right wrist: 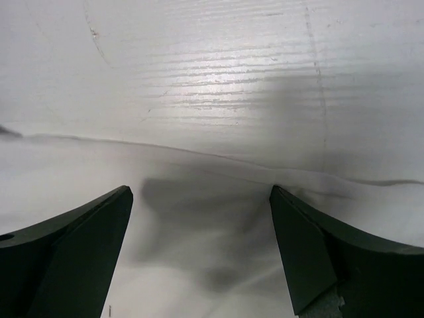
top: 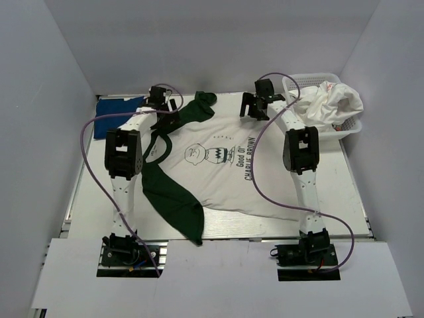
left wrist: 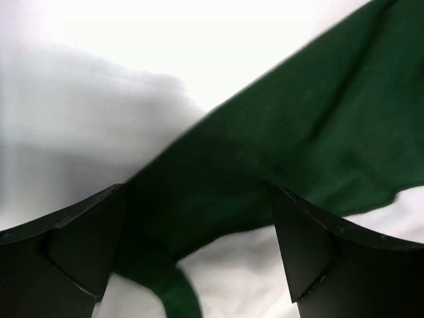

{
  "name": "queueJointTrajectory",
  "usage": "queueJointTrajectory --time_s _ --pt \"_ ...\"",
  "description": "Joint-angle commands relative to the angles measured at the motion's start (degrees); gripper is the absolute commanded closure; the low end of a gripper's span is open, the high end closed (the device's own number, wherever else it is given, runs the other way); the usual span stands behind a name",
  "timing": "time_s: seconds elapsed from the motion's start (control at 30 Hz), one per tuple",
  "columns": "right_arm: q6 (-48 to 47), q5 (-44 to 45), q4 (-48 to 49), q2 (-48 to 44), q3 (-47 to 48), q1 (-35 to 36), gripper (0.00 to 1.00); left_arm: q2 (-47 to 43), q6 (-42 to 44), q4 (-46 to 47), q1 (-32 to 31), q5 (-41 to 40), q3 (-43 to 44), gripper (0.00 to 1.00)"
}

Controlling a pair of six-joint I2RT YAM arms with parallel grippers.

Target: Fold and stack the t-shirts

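Right end effector (right wrist: pixel 199 195) gapes over CHARLIE BROWN t-shirt (top: pixel 218 179)

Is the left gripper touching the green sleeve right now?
Cannot tell. The left wrist view shows the open left gripper framing the green sleeve, but blur hides whether the fingertips meet the cloth; the top view is too distant.

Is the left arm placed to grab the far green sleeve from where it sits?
Probably yes. The left end effector is open and sits right above the green sleeve, with nothing between them.
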Motion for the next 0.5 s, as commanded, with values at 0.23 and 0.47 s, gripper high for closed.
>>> queueJointTrajectory --time_s 0.23,0.47 --pt "-11.9 -6.0 4.8 -16.9 -2.1 -0.4 0.10 3.0 2.8 -10.9 0.3 3.5 26.3 0.00" --pt "-13.2 2.3 5.4 -42.8 -38.8 9.8 0.10 -35.3 0.3 4.4 -1.3 12.5 -18.5 0.00"
